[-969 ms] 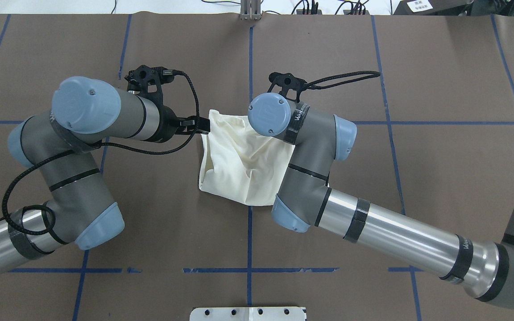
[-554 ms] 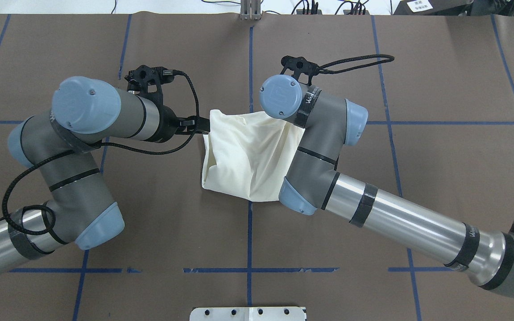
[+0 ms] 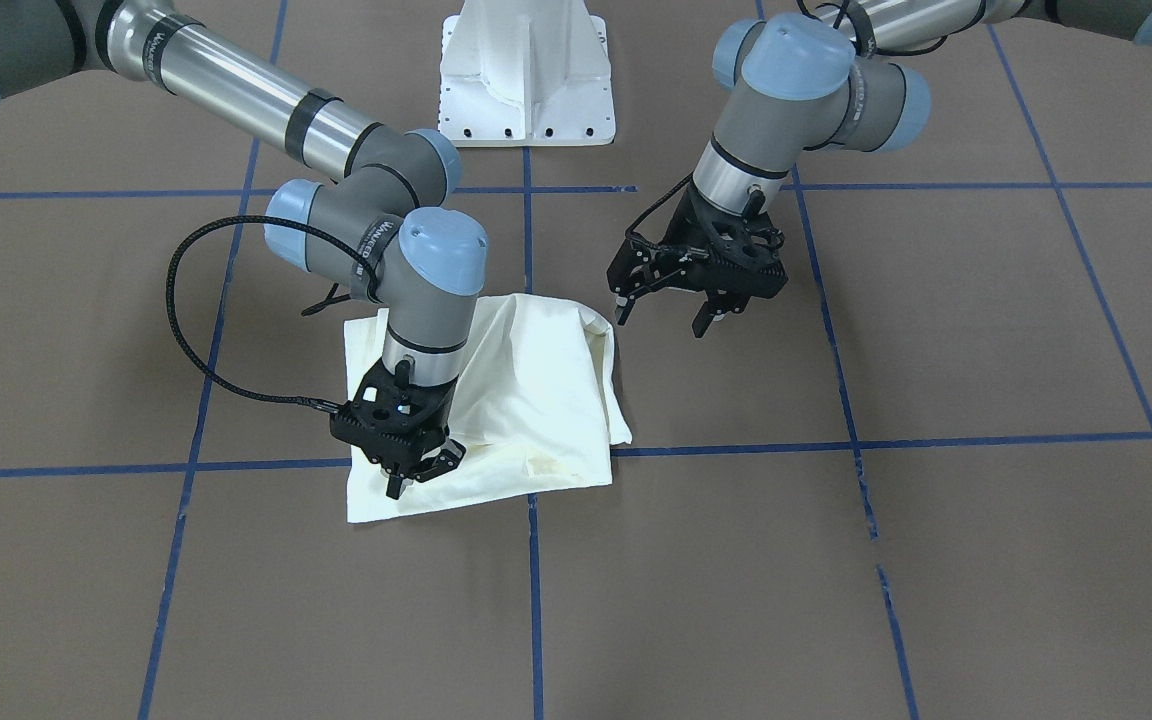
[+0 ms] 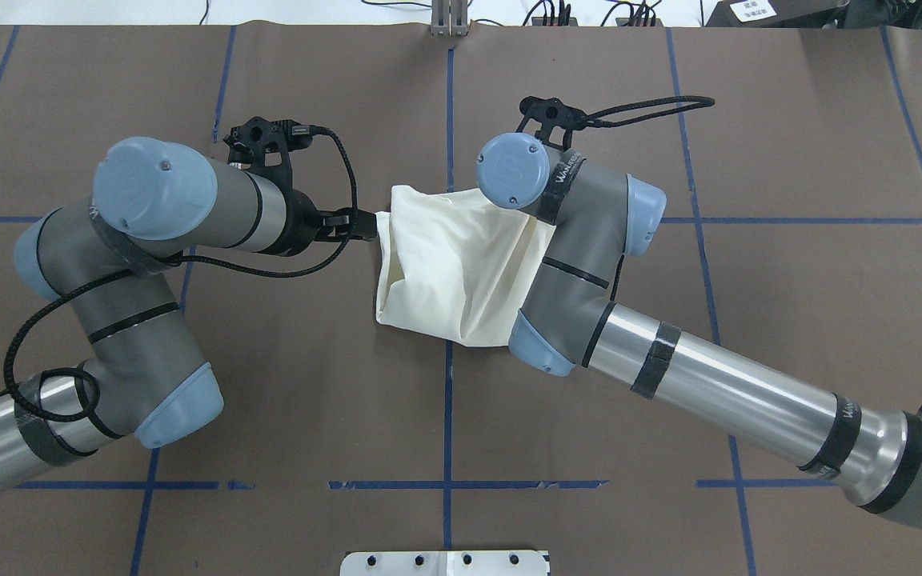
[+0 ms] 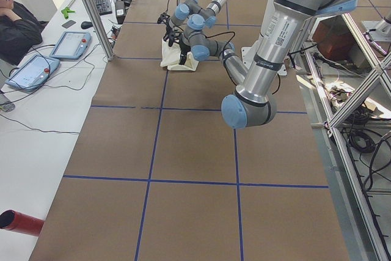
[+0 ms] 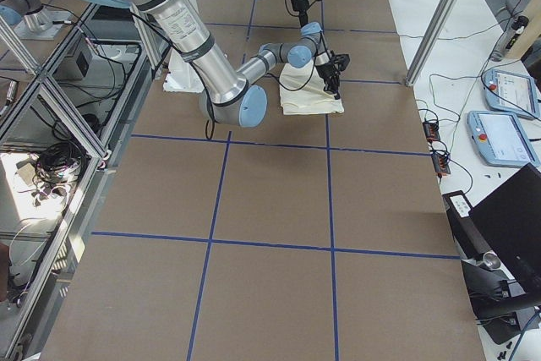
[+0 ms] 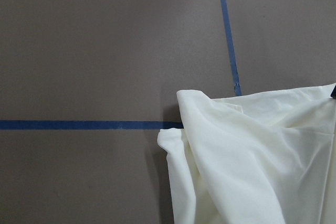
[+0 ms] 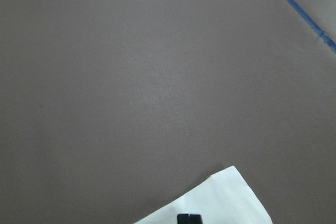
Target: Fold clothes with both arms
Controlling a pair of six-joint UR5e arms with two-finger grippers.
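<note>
the cream shirt (image 3: 536, 390) is seen as a rumpled, part-folded bundle mid-surface, plain side up with no print showing. it sits over a crossing of the blue tape lines (image 3: 836, 440).

the right hand (image 3: 424, 472) is clenched on the shirt's corner at the edge farthest from the robot. in the right wrist view the pads are seen pressed together on that corner. the left hand (image 3: 661, 320) is released, fingers spread, and is held just beside the opposite, bunched corner (image 7: 176, 140). whether the cloth is touched there cannot be told.

step judged: a fold edge is to be drawn out and laid flat by the right hand, with the other side not gripped.

to be done well:
- the pinched corner should be kept low over the surface (image 3: 936, 560), so the cloth is slid and not hoisted.
- the pull should be kept in line with the edge, so the creases fanning from the grip are taken out.
- the bunched corner should first be pinned or gripped by the left hand, or the whole bundle is likely to be dragged along.
- the grip should be let go only once the edge lies flat and square on the layer beneath.

risks judged: thin cotton may be slipped from the pads, or the top layer pulled off the lower one.
</note>
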